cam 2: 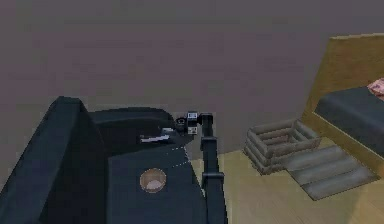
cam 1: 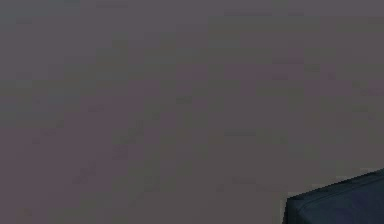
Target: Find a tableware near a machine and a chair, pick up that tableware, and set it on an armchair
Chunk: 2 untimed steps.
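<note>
A small round brown dish [cam 2: 152, 181] lies on the seat of the dark blue-grey upholstered armchair [cam 2: 70, 150], while the claw [cam 2: 158, 138] shows against that armchair's seat farther back, and whether it holds anything cannot be told.

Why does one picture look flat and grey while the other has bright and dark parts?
Forward view: the camera faces a plain wall in even, dim light, no glare, with a dark furniture corner bottom right. Arm side view: the dark armchair looks gloomy at left, while the wooden floor, crate and bed at right catch brighter light.
</note>
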{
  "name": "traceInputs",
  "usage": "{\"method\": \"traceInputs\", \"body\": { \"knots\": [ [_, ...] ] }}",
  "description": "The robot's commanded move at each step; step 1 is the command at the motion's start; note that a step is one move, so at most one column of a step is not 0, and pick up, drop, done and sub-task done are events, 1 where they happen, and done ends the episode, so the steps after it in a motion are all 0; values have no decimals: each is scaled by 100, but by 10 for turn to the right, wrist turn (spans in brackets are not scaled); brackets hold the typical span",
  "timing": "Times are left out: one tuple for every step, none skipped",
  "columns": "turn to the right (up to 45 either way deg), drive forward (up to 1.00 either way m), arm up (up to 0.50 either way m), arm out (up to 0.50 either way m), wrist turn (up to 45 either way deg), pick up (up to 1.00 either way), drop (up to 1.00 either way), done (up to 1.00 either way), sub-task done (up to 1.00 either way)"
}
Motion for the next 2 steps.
{"method": "traceInputs", "body": {
  "knots": [
    [0, 0, 0, -8, 0, 0, 0, 0, 0],
    [0, 0, 0, 0, 0, 0, 0, 100, 0]
  ]
}}
